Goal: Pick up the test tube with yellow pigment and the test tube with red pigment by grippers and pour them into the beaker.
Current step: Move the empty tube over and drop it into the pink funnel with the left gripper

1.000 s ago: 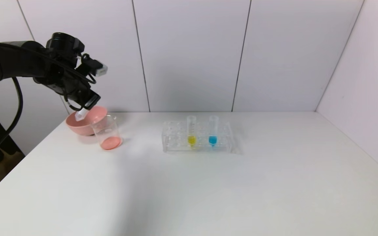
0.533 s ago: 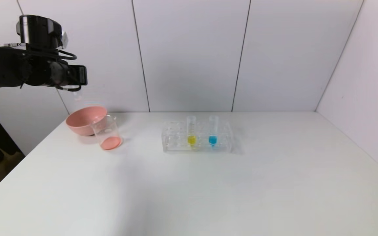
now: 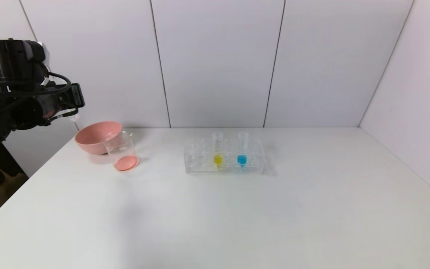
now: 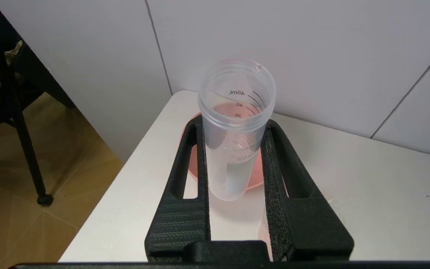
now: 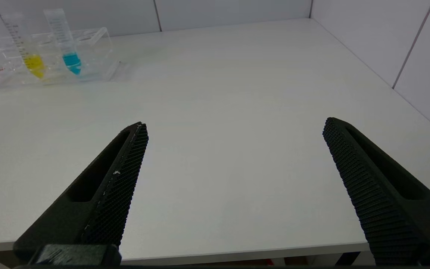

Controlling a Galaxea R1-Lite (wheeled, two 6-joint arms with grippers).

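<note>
The left gripper has its fingers clamped on the emptied red tube, above the pink bowl. The yellow tube stands upright in the rack mid-bench; the right gripper, fingers wide apart, faces bare table right of the rack

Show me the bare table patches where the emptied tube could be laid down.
Bare: the table in front of the tube rack, the stretch right of the rack to the wall, and the gap between rack and beaker. Crowded: the far-left corner, where the beaker stands against the pink bowl.
</note>
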